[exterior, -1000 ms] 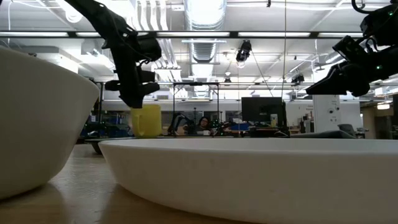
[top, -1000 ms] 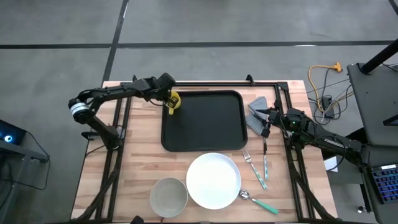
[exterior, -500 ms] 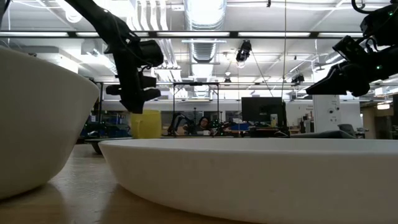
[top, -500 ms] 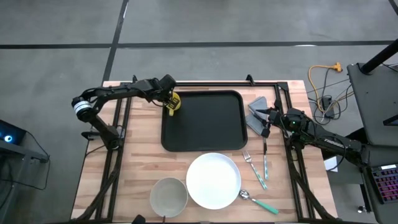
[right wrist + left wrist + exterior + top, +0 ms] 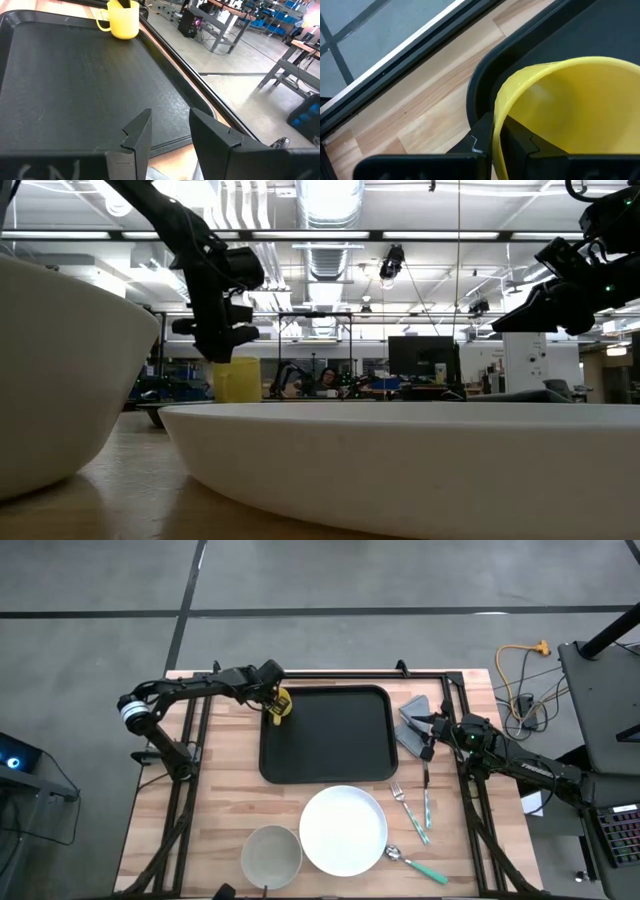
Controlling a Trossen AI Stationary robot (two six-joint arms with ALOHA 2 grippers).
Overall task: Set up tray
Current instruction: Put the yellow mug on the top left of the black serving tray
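The black tray [image 5: 330, 735] lies in the middle of the table, toward the far side. A yellow cup [image 5: 279, 706] with a side handle stands upright in the tray's far-left corner; it also shows in the low view [image 5: 236, 378] and the right wrist view [image 5: 122, 20]. My left gripper [image 5: 270, 692] is shut on the cup from above. My right gripper [image 5: 428, 738] is open and hovers off the tray's right edge, above the table by a grey napkin [image 5: 412, 723], touching nothing; its parted fingers [image 5: 135, 134] face across the tray. My left gripper pinches the yellow cup's rim wall [image 5: 496, 120], one finger [image 5: 520, 142] inside the cup and one finger [image 5: 481, 136] outside it. The fingers come from above, pointing down. The cup is upright, and its base appears to sit on the tray's floor [image 5: 125, 38] in the far-left corner.
A round white plate [image 5: 343, 830] lies near the table's near edge, with a pale bowl [image 5: 272, 855] to its left. A fork and teal-handled cutlery [image 5: 412, 810] and a spoon [image 5: 415, 865] lie right of the plate. The rest of the tray floor [image 5: 340, 750] is bare.
My left gripper has moved down a little with the yellow cup still held by its rim. The cup, lifted clear a second ago, now stands lower, in the tray's far-left corner.
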